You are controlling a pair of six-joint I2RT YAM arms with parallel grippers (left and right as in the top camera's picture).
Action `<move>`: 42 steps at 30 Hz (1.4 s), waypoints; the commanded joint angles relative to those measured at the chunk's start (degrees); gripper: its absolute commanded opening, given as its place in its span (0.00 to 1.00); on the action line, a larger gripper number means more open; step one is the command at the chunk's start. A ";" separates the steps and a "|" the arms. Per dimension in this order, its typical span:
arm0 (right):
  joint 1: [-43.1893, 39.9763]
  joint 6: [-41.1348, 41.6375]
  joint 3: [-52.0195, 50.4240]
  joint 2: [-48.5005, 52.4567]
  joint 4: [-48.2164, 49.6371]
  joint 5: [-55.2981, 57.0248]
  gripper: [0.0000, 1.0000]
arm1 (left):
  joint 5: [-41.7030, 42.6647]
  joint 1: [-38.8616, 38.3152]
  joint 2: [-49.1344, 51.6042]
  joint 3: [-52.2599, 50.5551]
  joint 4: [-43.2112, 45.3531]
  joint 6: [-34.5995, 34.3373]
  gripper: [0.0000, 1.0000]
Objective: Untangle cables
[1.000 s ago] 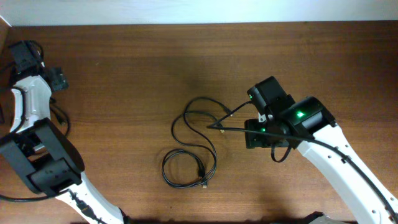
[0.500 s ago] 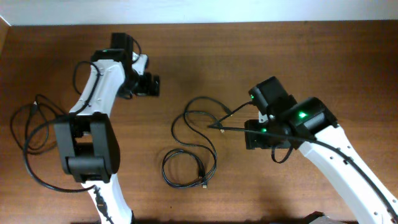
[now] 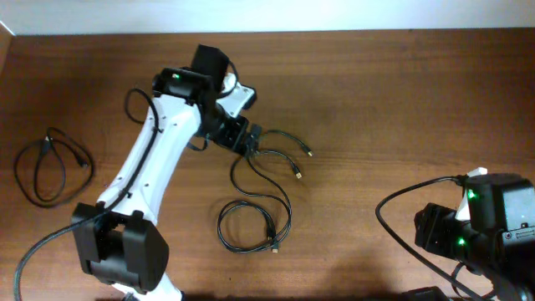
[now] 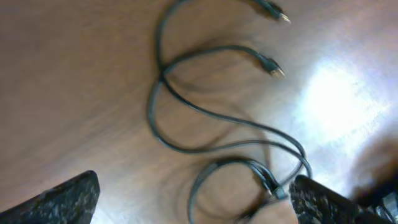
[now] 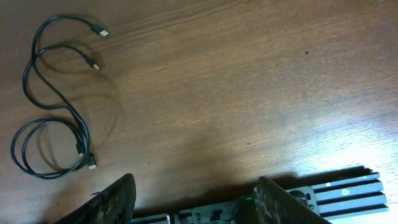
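Wood-grain surface (image 3: 401, 92), two arms, one knot of work: the left end effector (image 4: 194, 194) hangs over the upper loops of the tangled cables (image 4: 163, 76) at the middle of the surface. Its fingers (image 4: 62, 199) are spread wide at either side of the wrist view, with nothing between them but cord lying flat below. We see two metal-tipped plugs (image 4: 277, 72) splayed free toward the right of the bundle, while the strands run down into a rounder coil nearer the robot. One more cable (image 3: 50, 144) lies in its own loose loop well apart at the far left (already separate, by our reading). The right end effector (image 5: 196, 190) sits at the near right corner, well away from the bundle, only partly open and empty.

We judge the risk to lie in the grasp about to be made. Strands cross just under the left fingers. Closing on a crossing could pinch two cords at once, and a pull would then drag the whole bundle and draw the loops tighter instead of parting them. With the right arm so far off, nothing pins the coil, so it may simply slide along. A thin cord flat on wood could also slip the grip altogether.
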 commanded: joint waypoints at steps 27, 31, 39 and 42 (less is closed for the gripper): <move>-0.44 0.04 0.55 -0.07 -0.11 1.09 0.98 | -2.80 -16.57 -1.09 -1.03 -5.53 0.48 0.99; -0.44 0.07 0.55 -0.07 -0.07 1.07 0.98 | -1.18 -16.57 -1.09 -6.27 -3.21 -3.85 0.99; -0.44 0.07 0.55 0.55 0.26 1.07 0.98 | 9.92 -16.57 -1.07 -7.37 -0.83 -4.02 0.99; -0.39 0.07 0.55 0.74 0.37 1.09 0.98 | 11.34 -16.57 -1.03 -7.39 3.06 -11.23 0.99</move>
